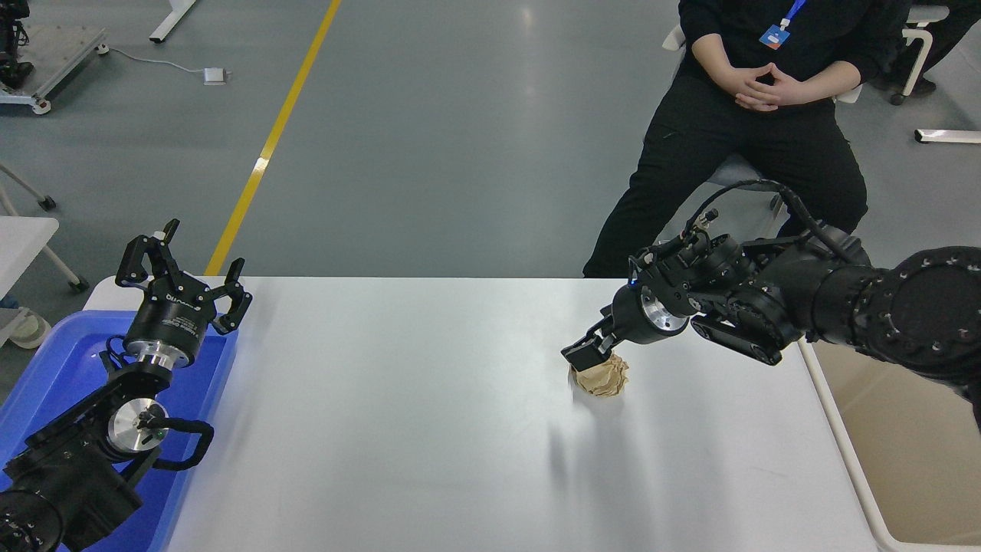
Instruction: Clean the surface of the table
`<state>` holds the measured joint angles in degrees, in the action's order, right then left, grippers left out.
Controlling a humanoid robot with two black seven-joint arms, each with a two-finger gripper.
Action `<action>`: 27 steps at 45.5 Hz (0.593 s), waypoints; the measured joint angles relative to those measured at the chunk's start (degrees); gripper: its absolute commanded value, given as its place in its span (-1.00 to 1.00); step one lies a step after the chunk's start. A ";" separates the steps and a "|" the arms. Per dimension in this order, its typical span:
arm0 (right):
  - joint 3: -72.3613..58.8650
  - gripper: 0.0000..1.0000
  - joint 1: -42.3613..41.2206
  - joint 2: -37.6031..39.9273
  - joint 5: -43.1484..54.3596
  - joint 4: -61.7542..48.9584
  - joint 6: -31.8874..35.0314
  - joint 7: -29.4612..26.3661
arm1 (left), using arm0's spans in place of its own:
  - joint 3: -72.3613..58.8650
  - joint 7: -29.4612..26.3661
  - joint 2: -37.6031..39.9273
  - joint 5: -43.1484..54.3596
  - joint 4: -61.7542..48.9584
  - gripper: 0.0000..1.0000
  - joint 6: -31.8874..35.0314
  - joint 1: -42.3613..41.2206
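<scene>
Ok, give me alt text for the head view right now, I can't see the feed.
The right gripper is coming down to a crumpled brown paper ball on the white table surface. The left gripper sits open over a blue tray; a beige bin stands right.

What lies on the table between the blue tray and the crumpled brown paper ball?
Nothing: in the head view the table surface is bare from the blue tray to the paper ball.

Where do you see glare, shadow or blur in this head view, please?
Head view: a soft sheen runs across the table surface; the right gripper casts a faint smeared shadow in front of the crumpled brown paper ball; everything looks sharp, the bin cropped.
</scene>
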<state>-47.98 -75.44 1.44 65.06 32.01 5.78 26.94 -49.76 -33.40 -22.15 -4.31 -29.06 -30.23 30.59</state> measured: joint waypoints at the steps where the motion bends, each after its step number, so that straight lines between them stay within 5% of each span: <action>1: -0.01 0.98 0.45 -0.14 0.01 -0.27 -0.19 -0.01 | 0.00 0.00 0.00 0.00 0.00 1.00 0.00 0.00; 27: 0.06 0.98 7.77 -1.35 -0.28 -7.22 -5.30 -0.26 | 0.00 0.00 0.00 0.00 0.01 1.00 0.00 0.00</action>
<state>-47.92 -67.67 0.09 64.78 24.79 0.48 26.67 -49.76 -33.40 -22.16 -4.31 -29.04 -30.23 30.59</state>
